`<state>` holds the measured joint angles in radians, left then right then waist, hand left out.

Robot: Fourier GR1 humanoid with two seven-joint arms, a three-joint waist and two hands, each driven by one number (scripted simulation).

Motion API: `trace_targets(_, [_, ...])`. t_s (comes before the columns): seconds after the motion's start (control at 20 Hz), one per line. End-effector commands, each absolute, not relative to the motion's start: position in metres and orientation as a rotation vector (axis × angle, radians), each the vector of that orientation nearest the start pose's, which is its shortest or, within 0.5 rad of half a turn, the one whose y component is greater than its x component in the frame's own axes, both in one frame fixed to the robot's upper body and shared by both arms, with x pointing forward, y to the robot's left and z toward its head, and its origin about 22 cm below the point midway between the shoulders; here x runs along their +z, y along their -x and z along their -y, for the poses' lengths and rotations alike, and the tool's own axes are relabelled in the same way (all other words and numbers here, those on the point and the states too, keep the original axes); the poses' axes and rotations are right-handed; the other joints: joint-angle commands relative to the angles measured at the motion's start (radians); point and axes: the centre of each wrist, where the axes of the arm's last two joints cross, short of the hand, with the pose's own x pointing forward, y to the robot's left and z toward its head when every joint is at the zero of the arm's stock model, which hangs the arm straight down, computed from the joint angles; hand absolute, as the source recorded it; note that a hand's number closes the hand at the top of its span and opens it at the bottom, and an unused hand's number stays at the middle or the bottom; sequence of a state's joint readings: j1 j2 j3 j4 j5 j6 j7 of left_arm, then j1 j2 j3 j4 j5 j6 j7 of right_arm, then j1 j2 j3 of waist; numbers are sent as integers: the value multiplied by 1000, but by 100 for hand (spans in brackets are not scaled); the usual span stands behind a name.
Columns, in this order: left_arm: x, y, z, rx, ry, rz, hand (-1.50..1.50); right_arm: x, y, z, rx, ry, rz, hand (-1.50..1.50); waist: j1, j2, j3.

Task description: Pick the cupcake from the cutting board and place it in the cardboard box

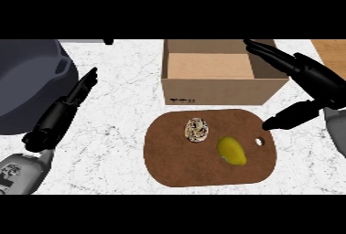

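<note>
- Board (196,171): brown, rounded, flat on the white marbled worktop (115,151), nearest of the things. Small hole (259,142) near its right edge.
- Lemon (231,151): yellow, on the board's right half, long axis running near-to-far with a slight tilt to the left at the far end.
- Cupcake (197,130): on the board's far half, left of the lemon and just apart from it. Speckled oval outline, long axis near-to-far. Cannot tell which end is its top.
- Left hand (64,109): over the worktop, well left of the board; fingers straight, pointing away and slightly right, holding nothing.
- Right hand (307,75): above the board's far right corner and the box's right wall; fingers extended toward the far left, thumb (290,116) spread toward the board, nothing grasped. Clear of the cupcake.
- Box (219,89): cardboard, open at the top, just beyond the board's far edge. Only its bare floor shows inside.
- Pot (27,77): dark, rounded, at far left, partly cut by the view's edge.
</note>
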<state>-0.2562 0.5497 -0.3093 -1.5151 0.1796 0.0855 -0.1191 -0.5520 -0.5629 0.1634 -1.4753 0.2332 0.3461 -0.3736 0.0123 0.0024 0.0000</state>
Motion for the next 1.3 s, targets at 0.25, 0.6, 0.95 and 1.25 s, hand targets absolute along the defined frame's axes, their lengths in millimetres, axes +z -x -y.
trace_targets(0.25, [66, -296, -265, -523, -112, 1758, 0, 190, -322, 191, 1821, 325, 1692, -150, -12, -6, -2])
trace_targets(0.6, [53, -288, -280, -508, -86, 1724, 0, 181, -282, 128, 1948, 442, 1548, -150, -13, -6, -1])
trace_targets(0.95, [69, -291, -275, -537, -96, 1757, 0, 174, -277, 97, 1946, 472, 1369, -150, -8, -4, 0])
trace_targets(1.25, [68, -291, -273, -516, -96, 1743, 0, 164, -269, 98, 1951, 472, 1315, -150, -9, -3, 0])
